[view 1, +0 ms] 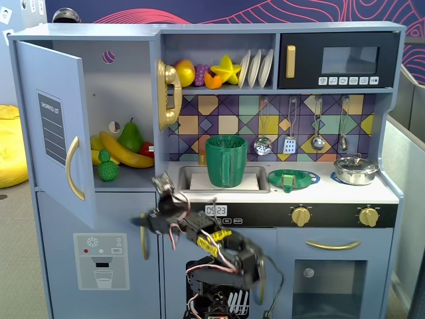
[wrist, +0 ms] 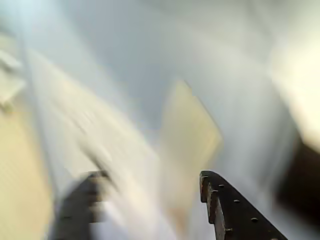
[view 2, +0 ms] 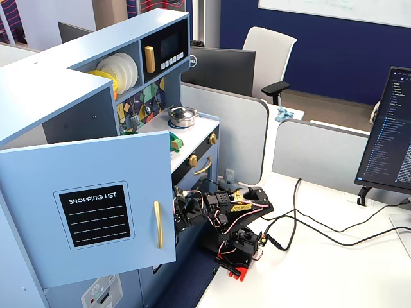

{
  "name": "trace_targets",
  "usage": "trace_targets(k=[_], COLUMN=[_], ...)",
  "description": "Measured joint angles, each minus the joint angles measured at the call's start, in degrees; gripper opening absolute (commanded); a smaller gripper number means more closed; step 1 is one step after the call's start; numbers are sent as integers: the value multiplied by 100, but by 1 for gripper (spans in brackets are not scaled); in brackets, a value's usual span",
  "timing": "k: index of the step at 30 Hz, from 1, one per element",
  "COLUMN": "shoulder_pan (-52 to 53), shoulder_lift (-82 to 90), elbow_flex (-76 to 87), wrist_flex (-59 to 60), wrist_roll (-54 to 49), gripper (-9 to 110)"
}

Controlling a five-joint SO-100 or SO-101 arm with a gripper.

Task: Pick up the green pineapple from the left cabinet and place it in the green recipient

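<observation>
The green pineapple (view 1: 107,169) sits on the shelf of the left cabinet (view 1: 126,80), at the front left, beside a banana (view 1: 125,153) and a pear (view 1: 131,137). The cabinet's blue door (view 1: 50,126) stands open to the left. The green recipient (view 1: 226,161) stands upright in the sink. My gripper (view 1: 152,203) is open and empty. It hangs below the shelf, in front of the lower cabinet face, to the right of and below the pineapple. The wrist view is blurred; its two fingers (wrist: 222,202) stand wide apart with nothing between them. In the side fixed view the gripper (view 2: 182,209) is just right of the open door (view 2: 90,205).
A flat green lid (view 1: 292,179) and a steel pot (view 1: 356,170) are on the counter right of the sink. The black microwave (view 1: 339,61) is at the top right. Toy fruit and plates fill the upper shelf (view 1: 219,70). Cables (view 2: 308,224) trail across the white desk.
</observation>
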Motion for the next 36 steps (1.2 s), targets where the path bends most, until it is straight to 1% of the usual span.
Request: trace_targets(k=[9, 19, 22, 27, 36], shoulder_pan=[-44, -18, -44, -26, 53], shoulder_lift=[-1687, -3366, -3762, -4395, -5353], elbow_flex=[-1705, -2689, -2962, -3480, -4219], wrist_flex=[-1063, -2285, -2514, -2646, -2558], wrist_roll=[105, 422, 554, 571, 237], gripper=[29, 34, 33, 32, 31])
